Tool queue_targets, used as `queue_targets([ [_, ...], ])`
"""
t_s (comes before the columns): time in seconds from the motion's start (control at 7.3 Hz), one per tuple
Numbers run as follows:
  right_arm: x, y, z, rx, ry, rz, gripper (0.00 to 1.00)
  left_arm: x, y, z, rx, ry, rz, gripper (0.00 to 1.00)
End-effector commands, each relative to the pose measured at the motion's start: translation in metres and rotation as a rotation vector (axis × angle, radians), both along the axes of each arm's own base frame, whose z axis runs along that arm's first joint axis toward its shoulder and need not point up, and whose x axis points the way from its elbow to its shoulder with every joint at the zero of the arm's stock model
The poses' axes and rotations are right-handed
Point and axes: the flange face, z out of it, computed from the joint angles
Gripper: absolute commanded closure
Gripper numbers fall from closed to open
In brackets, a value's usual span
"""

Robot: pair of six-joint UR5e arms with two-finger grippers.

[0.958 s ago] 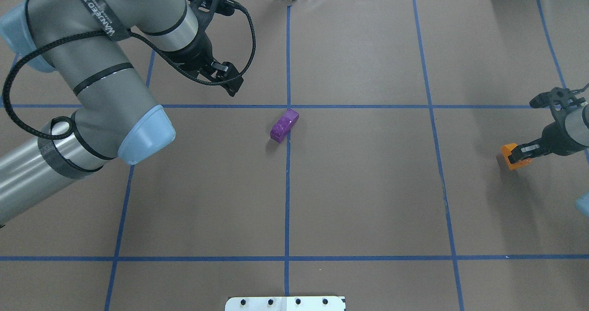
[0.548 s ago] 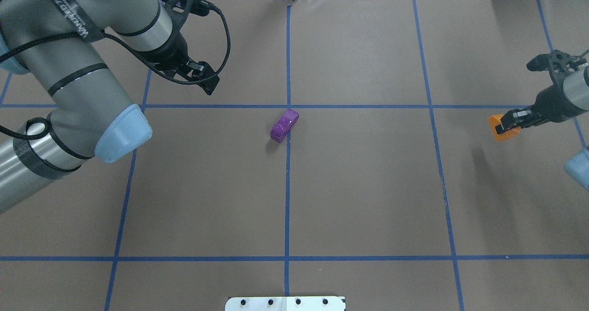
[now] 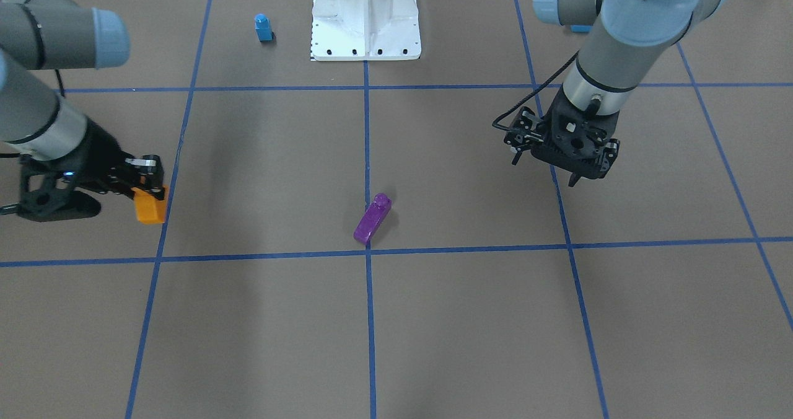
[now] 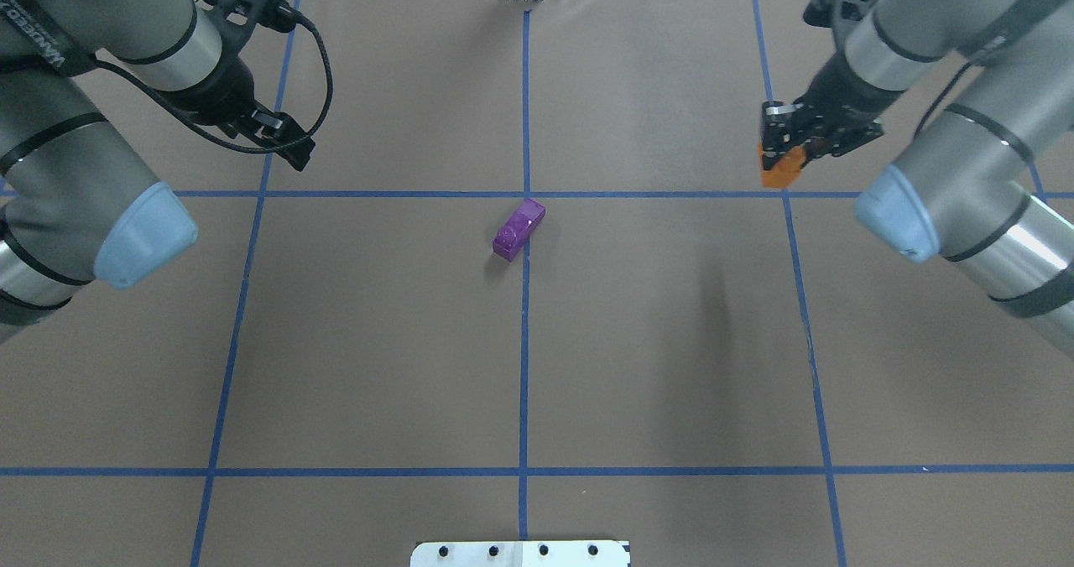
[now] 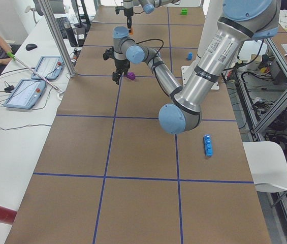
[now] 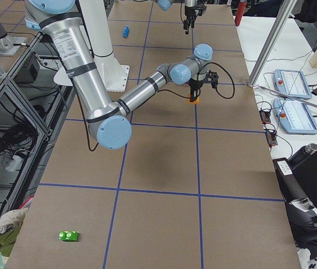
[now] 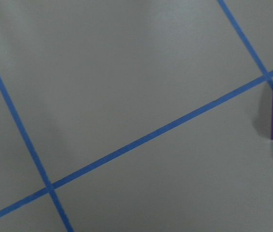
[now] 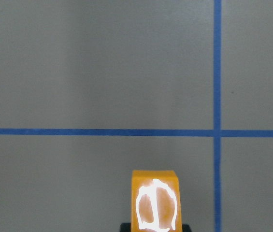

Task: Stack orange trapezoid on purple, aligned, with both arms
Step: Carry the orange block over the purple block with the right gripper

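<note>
Overhead exterior: at upper right, the right gripper [image 4: 779, 152] pinches the orange trapezoid [image 4: 782, 173]. At upper left the left gripper [image 4: 291, 146] points down; I cannot tell its spread.

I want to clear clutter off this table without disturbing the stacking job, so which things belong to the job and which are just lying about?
Job:
orange trapezoid, gripped in the right gripper
purple brick, lying on the table
left gripper, above the table

Lying about:
small blue brick beside the white base
long blue brick
green brick
</note>
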Motion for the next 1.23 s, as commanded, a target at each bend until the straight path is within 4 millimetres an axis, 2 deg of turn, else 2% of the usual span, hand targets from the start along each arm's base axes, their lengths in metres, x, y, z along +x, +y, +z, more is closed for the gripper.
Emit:
queue_targets([
  [0.0, -0.104, -0.005, -0.098, -0.212, -0.002, 0.176, 1.00, -0.043, -0.012, 0.046, -0.009, -0.049, -0.015, 0.00],
  [0.14, -0.148, -0.008, -0.134, -0.266, 0.002, 0.194, 1.00, -0.069, -0.017, 0.072, -0.004, -0.076, -0.011, 0.00],
  [0.27, -0.185, 0.000, -0.159, -0.294, 0.022, 0.245, 1.00, -0.086, -0.018, 0.091, -0.015, -0.094, -0.019, 0.00],
  [0.41, -0.218, 0.013, -0.171, -0.280, 0.050, 0.277, 1.00, -0.104, -0.019, 0.111, -0.018, -0.115, -0.012, 0.00],
  [0.55, -0.242, 0.011, -0.181, -0.324, 0.069, 0.320, 1.00, -0.114, -0.013, 0.137, -0.038, -0.122, 0.019, 0.00],
  [0.68, -0.269, 0.011, -0.191, -0.344, 0.098, 0.329, 1.00, -0.127, -0.011, 0.151, -0.034, -0.132, 0.035, 0.00],
  [0.96, -0.276, 0.015, -0.182, -0.458, 0.113, 0.424, 1.00, -0.130, -0.010, 0.158, -0.042, -0.136, 0.035, 0.00],
  [1.1, -0.288, 0.026, -0.175, -0.483, 0.127, 0.429, 1.00, -0.127, -0.010, 0.158, -0.043, -0.137, 0.038, 0.00],
])
